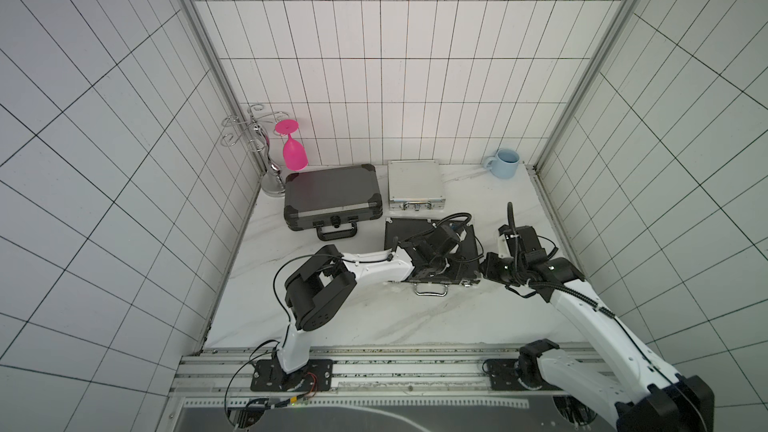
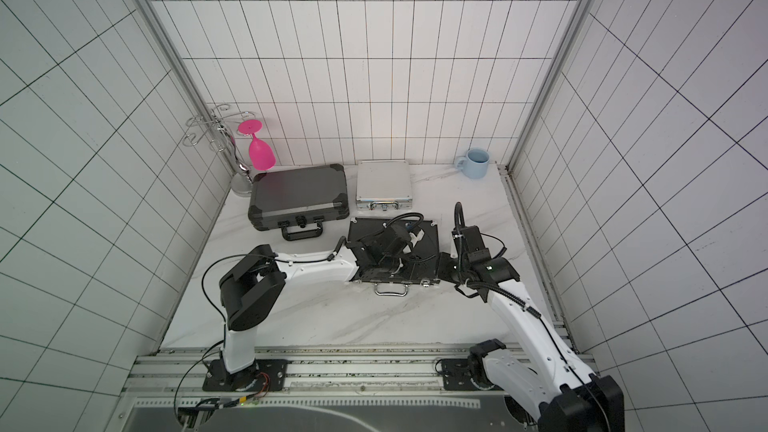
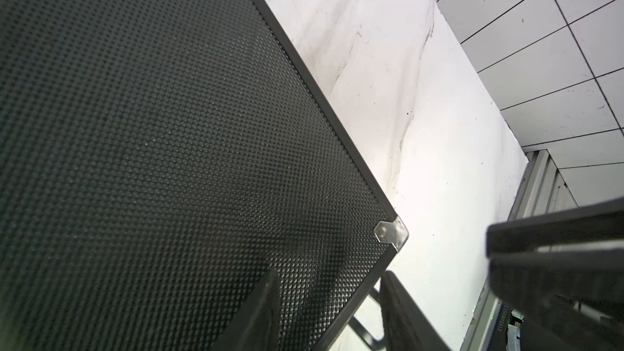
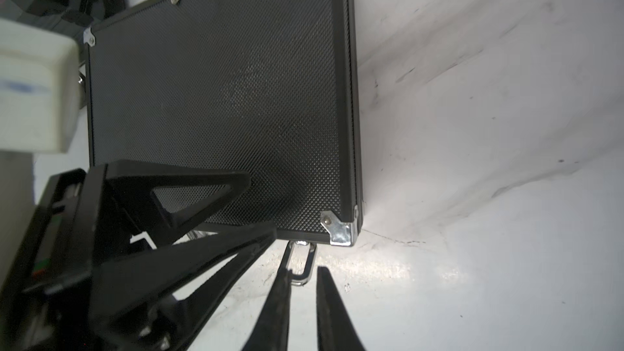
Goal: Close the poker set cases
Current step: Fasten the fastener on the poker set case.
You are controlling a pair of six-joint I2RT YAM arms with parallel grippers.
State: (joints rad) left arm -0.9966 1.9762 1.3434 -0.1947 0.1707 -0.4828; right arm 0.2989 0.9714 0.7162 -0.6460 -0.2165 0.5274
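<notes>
Right wrist view is showing you the black textured case [image 4: 216, 102] lying flat on the desk [image 4: 472, 163] with its lid down. Its chrome corner [image 4: 339, 232] is sitting at the front right. The fingers of the right gripper [image 4: 303, 267] are standing narrow and gripping nothing. The end of a silver latch loop [image 4: 311, 263] is showing in their gap, just before that corner.

The left gripper [image 3: 329, 273] is hovering over the front edge of the same case. Its fingers are standing about half apart, one over the dotted lid and one past the edge. A metal loop is showing between the edge and the outer finger.

In both top views this case is lying mid-desk. Its back edge is running near the handle side of the closed silver case [image 1: 415, 182], but apart from it. The closed dark grey case [image 1: 328, 195] is sitting at back left.

For moving, you are having bare marble from the black case's handle [image 1: 431, 289] up to the front rail [image 1: 395, 357]. You are also having a strip along the right wall, where the right arm is reaching in.
</notes>
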